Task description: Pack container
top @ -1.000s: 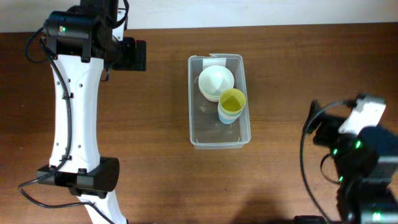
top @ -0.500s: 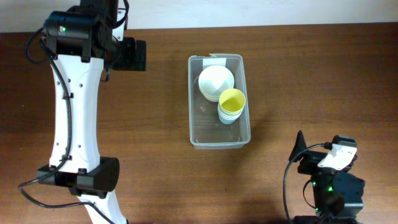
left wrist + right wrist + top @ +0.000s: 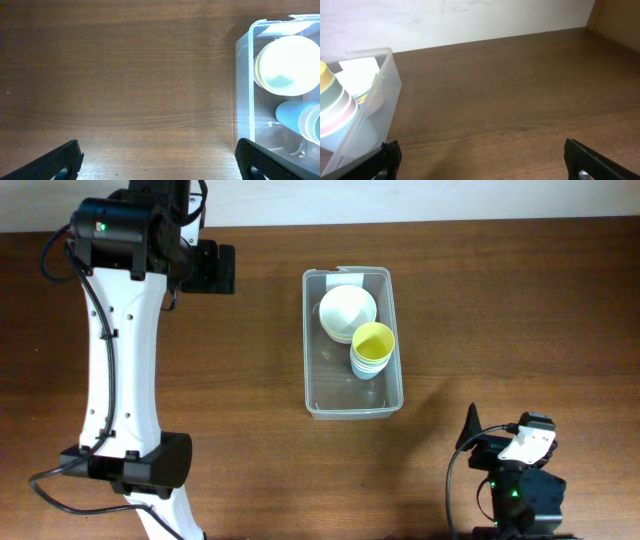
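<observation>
Since no loose item shows on the tabletop [image 3: 250, 380], the packing looks done or close to it, and the step in hand seems to be parking both arms clear. The container [image 3: 340, 388] sits mid-tabletop, its long axis running 12 to 6 o'clock. Bowls [image 3: 347, 310] are stacked at its 12 o'clock end. Cups [image 3: 372, 347] nest just at the bowls' 5 o'clock, against the 3 o'clock wall, and the 6 o'clock end is bare floor.

The left gripper [image 3: 157, 152] hangs at the container's 10 o'clock with jaws wide and nothing between them, only wood below. The right gripper [image 3: 480, 152] is wide and empty too, low at the container's 5 o'clock and well apart from it.

To do this well, any move from here should rise above the rim before crossing it — the light tub would likely slide if a finger caught its wall. A late item would fit best at the 6 o'clock end.

Nothing stands between either gripper and the container. The left arm's white link [image 3: 125, 360] spans the 9 o'clock side.
</observation>
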`<action>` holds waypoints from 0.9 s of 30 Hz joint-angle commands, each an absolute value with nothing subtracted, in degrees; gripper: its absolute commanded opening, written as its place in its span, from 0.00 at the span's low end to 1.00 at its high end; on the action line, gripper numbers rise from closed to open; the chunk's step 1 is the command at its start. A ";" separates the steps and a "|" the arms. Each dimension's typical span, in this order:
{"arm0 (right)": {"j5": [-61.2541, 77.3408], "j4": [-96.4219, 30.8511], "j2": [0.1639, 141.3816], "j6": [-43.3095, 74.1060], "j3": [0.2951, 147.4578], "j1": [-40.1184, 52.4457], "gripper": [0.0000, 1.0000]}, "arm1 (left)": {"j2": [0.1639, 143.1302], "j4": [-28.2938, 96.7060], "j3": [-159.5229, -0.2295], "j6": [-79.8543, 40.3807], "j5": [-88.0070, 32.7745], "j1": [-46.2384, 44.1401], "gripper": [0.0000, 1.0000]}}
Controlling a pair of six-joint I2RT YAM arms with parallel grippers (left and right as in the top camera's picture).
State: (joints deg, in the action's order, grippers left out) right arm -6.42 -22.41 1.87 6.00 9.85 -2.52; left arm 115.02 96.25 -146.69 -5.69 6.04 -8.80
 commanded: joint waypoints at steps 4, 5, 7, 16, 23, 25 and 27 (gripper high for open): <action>-6.46 -22.26 0.19 6.44 6.85 -2.31 0.99 | 115.50 96.14 -146.52 -6.44 6.28 -8.45 1.00; -6.46 -22.24 0.19 6.42 6.63 -2.31 0.99 | 115.50 96.14 -146.52 -6.44 6.28 -8.45 1.00; -6.48 -22.24 0.19 6.42 6.63 -2.31 0.99 | 115.50 96.14 -146.52 -6.42 6.28 -8.45 1.00; -6.48 -22.24 0.21 6.42 6.63 -2.31 0.99 | 115.50 96.14 -146.52 -6.44 6.31 -8.45 1.00; -6.48 -22.24 0.21 6.42 6.63 -2.31 0.99 | 115.50 96.14 -146.52 -6.42 6.28 -8.45 1.00; -6.48 -22.24 0.21 6.42 6.63 -2.31 0.99 | 115.50 96.14 -146.52 -6.44 6.31 -8.45 1.00; -6.48 -22.24 0.21 6.42 6.63 -2.31 0.99 | 115.50 96.14 -146.52 -6.44 6.31 -8.45 1.00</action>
State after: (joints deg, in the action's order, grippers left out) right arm -6.42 -22.39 0.89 6.04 7.25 -2.52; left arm 115.02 96.25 -146.69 -5.69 6.04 -8.80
